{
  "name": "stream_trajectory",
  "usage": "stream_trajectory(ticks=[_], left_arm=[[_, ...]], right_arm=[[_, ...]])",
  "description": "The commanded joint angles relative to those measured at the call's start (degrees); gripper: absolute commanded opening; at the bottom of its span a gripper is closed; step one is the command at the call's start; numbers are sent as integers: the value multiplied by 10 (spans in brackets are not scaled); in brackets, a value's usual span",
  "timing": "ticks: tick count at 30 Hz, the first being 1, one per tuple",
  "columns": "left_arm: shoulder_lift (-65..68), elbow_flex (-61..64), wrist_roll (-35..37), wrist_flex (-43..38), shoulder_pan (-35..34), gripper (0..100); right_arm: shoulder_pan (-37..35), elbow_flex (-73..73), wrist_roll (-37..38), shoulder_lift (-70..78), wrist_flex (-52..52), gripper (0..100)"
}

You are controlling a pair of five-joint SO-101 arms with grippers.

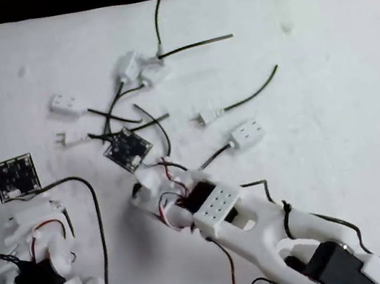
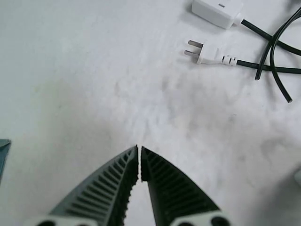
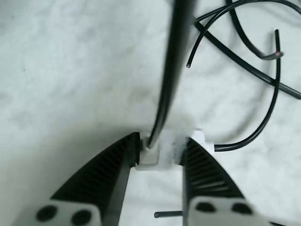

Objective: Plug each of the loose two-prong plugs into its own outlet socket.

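On the white table [image 1: 321,52], the right gripper [image 3: 162,143] clamps a white plastic plug [image 3: 150,157] with black cord; the left gripper [image 2: 139,150] has its jaws pressed together on nothing.

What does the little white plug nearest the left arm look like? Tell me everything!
The plug is small, white and plastic-looking, with two metal prongs at one end and a ribbed collar at the other, where a thin black cord leaves it. It lies flat and unplugged on the white table, beside a white socket block but apart from it.

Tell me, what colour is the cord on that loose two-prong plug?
Black, on a white plug; the left wrist view shows the cord best.
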Motion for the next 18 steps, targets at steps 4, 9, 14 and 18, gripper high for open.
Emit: stream_trajectory(ticks=[4,9,14,18], left_arm=[[-4,0,-6,-12,-5,34],[-4,0,-6,-12,-5,34],[-4,0,-6,-12,-5,34],[-4,1,-6,-12,-5,34]], right_arm=[[-6,0,4,-19,9,20],[-6,7,4,33,9,19],[-6,8,23,67,10,17],[-6,14,37,65,11,17]])
